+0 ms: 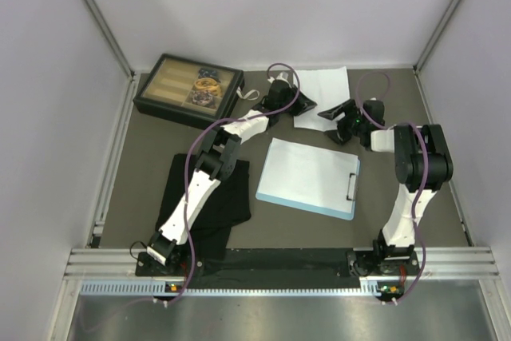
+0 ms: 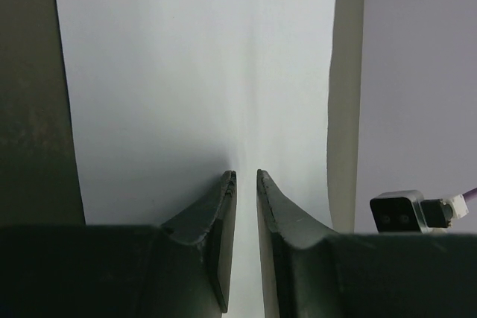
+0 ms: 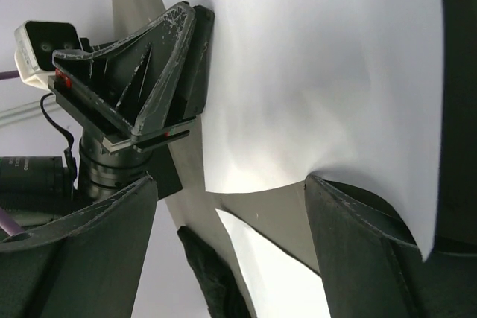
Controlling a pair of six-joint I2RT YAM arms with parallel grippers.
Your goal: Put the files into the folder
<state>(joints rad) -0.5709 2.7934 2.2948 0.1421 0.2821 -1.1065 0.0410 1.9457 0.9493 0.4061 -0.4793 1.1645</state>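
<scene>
A white paper sheet (image 1: pixel 323 89) lies at the back of the table; it also fills the left wrist view (image 2: pixel 194 72) and the right wrist view (image 3: pixel 320 57). My left gripper (image 1: pixel 302 105) (image 2: pixel 246 176) is at its left edge, with the jaws closed to a narrow slit on the sheet. My right gripper (image 1: pixel 335 121) (image 3: pixel 231 184) is open at the sheet's near edge, and one finger (image 3: pixel 365 243) touches the raised, bulging edge. The light-blue folder (image 1: pixel 307 177), with its silver clip (image 1: pixel 351 187), lies flat in front. Its top looks pale, and I cannot tell whether a sheet lies on it.
A dark compartment box (image 1: pixel 188 88) stands at the back left. A black cloth (image 1: pixel 207 193) lies under the left arm, left of the folder. Grey walls close in the table on three sides.
</scene>
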